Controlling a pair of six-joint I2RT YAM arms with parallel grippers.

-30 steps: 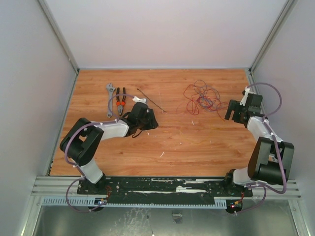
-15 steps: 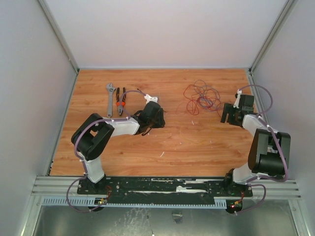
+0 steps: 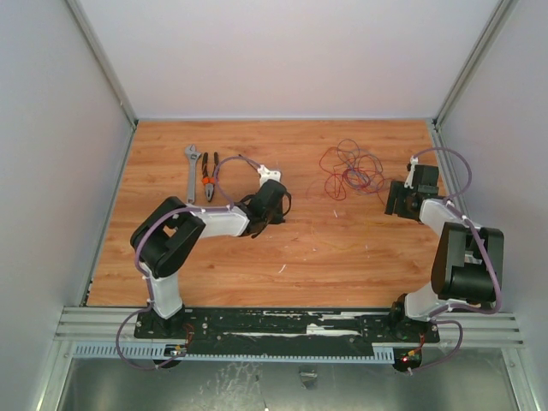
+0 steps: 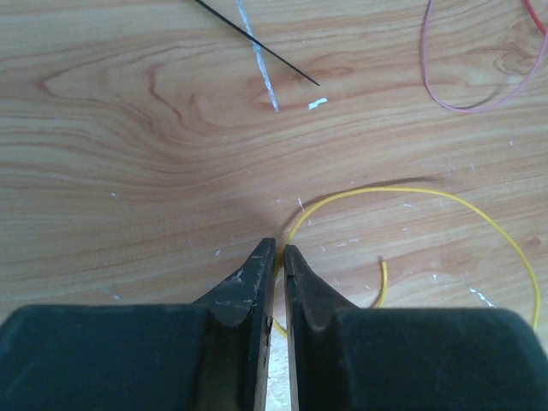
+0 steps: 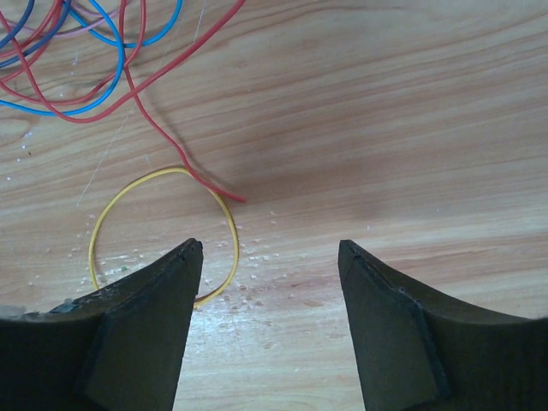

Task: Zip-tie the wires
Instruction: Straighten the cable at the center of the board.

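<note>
At the far left of the table (image 3: 325, 248) lie a grey wrench (image 3: 193, 171) and a pair of pliers (image 3: 208, 177), side by side and untouched.

Just right of them the left gripper (image 4: 278, 247) points down at the wood. Its jaws are drawn almost together with only a thin slit between them. A stray yellow wire (image 4: 428, 190) curls on the table and runs in under the tips. Whether it is pinched there I cannot tell.

The zip tie (image 4: 291, 66) lies flat on the wood beyond those tips, apart from them. Only its thin dark end shows in the wrist view, and the arm hides it from above.

Further right, toward the far side, the wires (image 3: 351, 169) lie in a loose tangle of red, maroon and other strands, spread out and not gathered.

The right gripper (image 5: 270, 248) hangs just right of the tangle, on its near side. Its jaws stand wide apart with nothing between them. A small yellow loop (image 5: 107, 205) and a red wire end (image 5: 224, 190) lie close ahead of its left finger.

By my reading the task has barely begun. The wires are not bunched, and the tie is neither picked up nor looped round anything. The wires have yet to be gathered, and the tie has to be lifted, wrapped round them, threaded through its head and pulled tight.
</note>
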